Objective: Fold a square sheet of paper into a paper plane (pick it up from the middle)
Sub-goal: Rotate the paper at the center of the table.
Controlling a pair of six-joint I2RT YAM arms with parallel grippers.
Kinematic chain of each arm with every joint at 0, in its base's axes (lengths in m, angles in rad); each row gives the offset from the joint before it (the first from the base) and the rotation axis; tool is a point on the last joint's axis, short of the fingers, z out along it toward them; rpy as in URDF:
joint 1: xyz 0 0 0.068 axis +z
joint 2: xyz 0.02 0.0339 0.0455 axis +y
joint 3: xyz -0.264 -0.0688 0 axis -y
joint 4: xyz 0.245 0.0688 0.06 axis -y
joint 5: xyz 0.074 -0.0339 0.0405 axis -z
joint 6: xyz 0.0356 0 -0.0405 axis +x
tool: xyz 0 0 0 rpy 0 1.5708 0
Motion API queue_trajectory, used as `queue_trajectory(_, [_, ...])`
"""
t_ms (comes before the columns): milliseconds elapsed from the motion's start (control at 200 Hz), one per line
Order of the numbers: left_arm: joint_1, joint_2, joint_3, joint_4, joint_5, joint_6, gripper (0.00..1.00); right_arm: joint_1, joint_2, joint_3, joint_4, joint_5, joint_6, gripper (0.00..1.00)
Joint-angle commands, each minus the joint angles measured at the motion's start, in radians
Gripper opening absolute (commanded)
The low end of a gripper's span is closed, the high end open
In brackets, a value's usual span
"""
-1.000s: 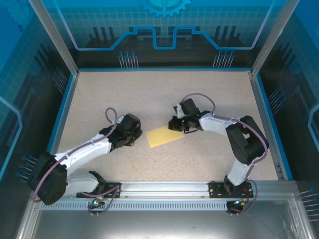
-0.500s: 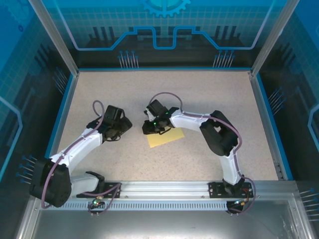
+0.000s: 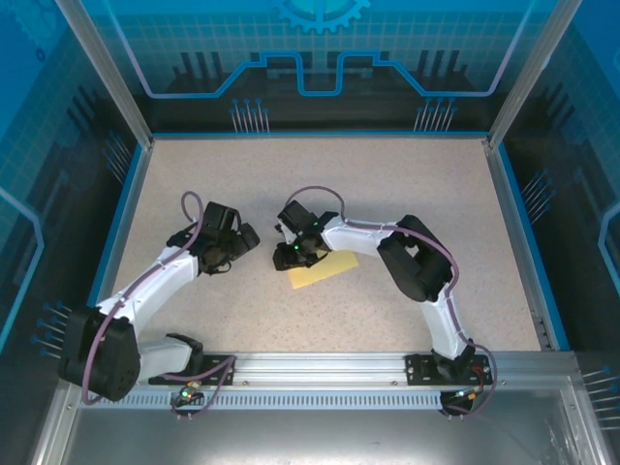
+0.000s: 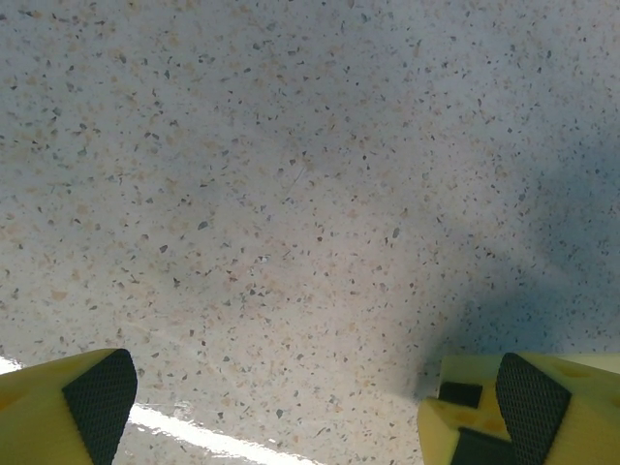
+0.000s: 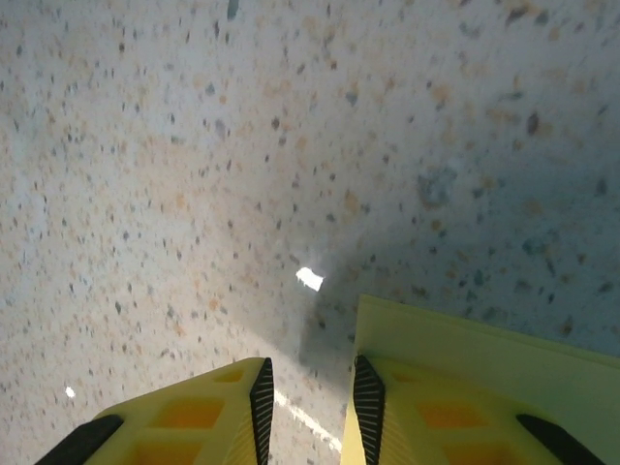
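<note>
Holding the left claw point(image 4: 312, 395) wide open and empty over bare table point(image 3: 320, 179), setting the right claw point(image 5: 310, 380), parted a sliver and gripping nothing, at the left edge of the yellow paper point(image 3: 329, 269) near the table's middle, probably to catch that edge for folding.

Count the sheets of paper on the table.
1. The paper lies flat on the table, its left corner by the right gripper; another sheet directly beneath it would be hidden.
</note>
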Motion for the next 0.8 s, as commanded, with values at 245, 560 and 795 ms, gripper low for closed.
queue_trajectory(245, [0.012,0.040,0.029,-0.007,0.017,0.055,0.99,-0.012,-0.268,-0.322,-0.206,-0.040,-0.330,0.31])
queue_trajectory(560, [0.001,0.014,-0.033,0.092,0.165,0.113,0.99,-0.189,-0.439,-0.459,-0.036,0.153,0.003,0.54])
queue_trajectory(795, [-0.042,0.013,-0.034,0.091,0.258,0.119,0.99,-0.226,-0.323,-0.364,-0.023,0.250,0.047,0.57])
